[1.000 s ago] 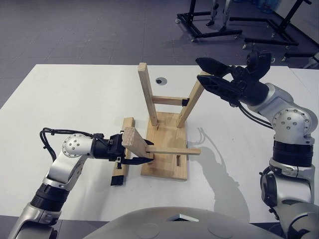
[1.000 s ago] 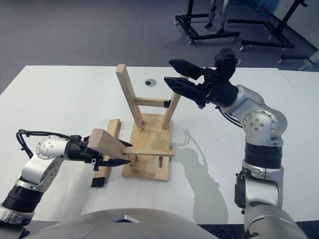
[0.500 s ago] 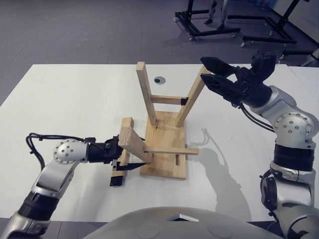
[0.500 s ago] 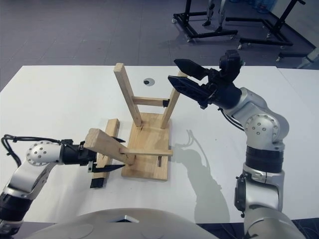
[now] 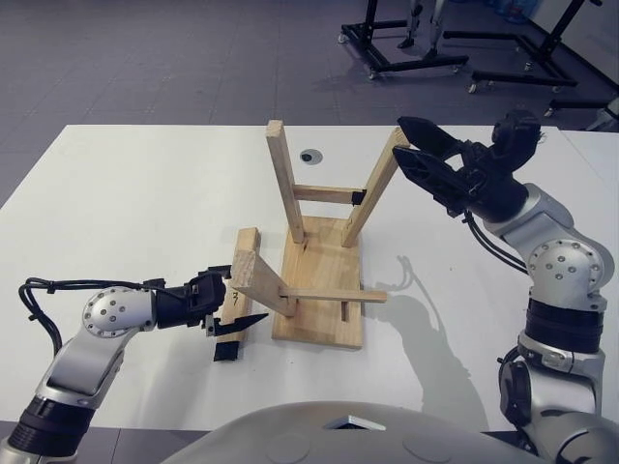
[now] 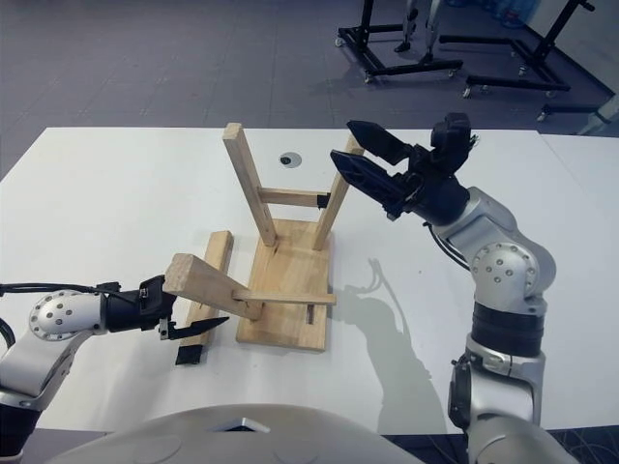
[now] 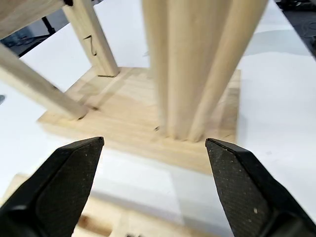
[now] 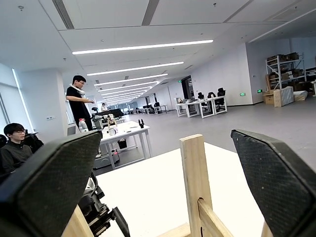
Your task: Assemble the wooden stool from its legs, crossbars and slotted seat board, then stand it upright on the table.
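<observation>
The seat board (image 5: 329, 266) lay flat on the white table (image 5: 145, 193), around the middle of the frame. Two legs stood up out of its far end, one on the left (image 5: 286, 179) and one leaning in from the right (image 5: 372, 193), with a short crossbar (image 5: 327, 194) joining them. Lower left of the board, a third leg (image 5: 259, 278) sat tilted, and its crossbar (image 5: 338, 295) stretched right across the board. A fourth leg (image 5: 246, 242) lay flat on the table just beside the board's left edge.

The left gripper (image 7: 154, 143) sat in the lower left, right next to that tilted leg, jaws partly open and holding nothing. The right gripper (image 5: 402, 136) was in the upper right, wide apart and also empty-handed, just beside the top of the right-hand upright leg. Couldn't tell whether it actually touched.
</observation>
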Controlling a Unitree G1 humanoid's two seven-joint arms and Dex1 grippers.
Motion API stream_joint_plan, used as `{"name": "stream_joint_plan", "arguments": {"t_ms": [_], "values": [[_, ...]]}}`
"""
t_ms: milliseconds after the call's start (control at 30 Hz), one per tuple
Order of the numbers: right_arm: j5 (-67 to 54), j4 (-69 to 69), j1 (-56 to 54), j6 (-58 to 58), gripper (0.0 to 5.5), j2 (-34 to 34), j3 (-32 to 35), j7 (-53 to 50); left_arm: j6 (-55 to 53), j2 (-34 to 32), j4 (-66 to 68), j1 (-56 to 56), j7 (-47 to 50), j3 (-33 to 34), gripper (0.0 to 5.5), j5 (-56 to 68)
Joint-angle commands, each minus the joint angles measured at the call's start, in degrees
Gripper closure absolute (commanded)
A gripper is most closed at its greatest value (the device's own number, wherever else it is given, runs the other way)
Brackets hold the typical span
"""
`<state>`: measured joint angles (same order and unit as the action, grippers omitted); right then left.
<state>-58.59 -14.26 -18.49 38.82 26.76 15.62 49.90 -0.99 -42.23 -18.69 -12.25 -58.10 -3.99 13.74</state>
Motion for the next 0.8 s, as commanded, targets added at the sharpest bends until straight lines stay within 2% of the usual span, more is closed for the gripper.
{"name": "stream_joint_plan", "arguments": {"t_ms": [33,233,467,600,800], "values": [[-0.7,-2.5,2.5,-0.2,0.69,-0.2,0.7,-1.6,-4.7,1.2,-1.1,-2.5,7.3,1.8,1.72,-3.3],[-2.5,-7.4,7.7,0.6,0.69,0.1,1.0,-4.0,-24.2,11.9,-16.0,-6.4,27.0,3.3,1.72,-2.9],[-4.5,-10.7,11.4,1.4,0.69,1.7,1.2,-6.5,-47.5,21.6,-28.1,-9.1,44.6,0.3,1.72,-6.1],[-6.1,-10.4,9.8,3.0,0.69,3.0,0.5,-7.2,-52.9,24.6,-31.2,-11.5,49.0,-1.7,1.72,-6.7],[-7.4,-9.0,8.4,4.0,0.69,4.9,0.9,-6.4,-55.7,27.9,-29.6,-15.0,53.8,-4.4,1.72,-8.3]]}}
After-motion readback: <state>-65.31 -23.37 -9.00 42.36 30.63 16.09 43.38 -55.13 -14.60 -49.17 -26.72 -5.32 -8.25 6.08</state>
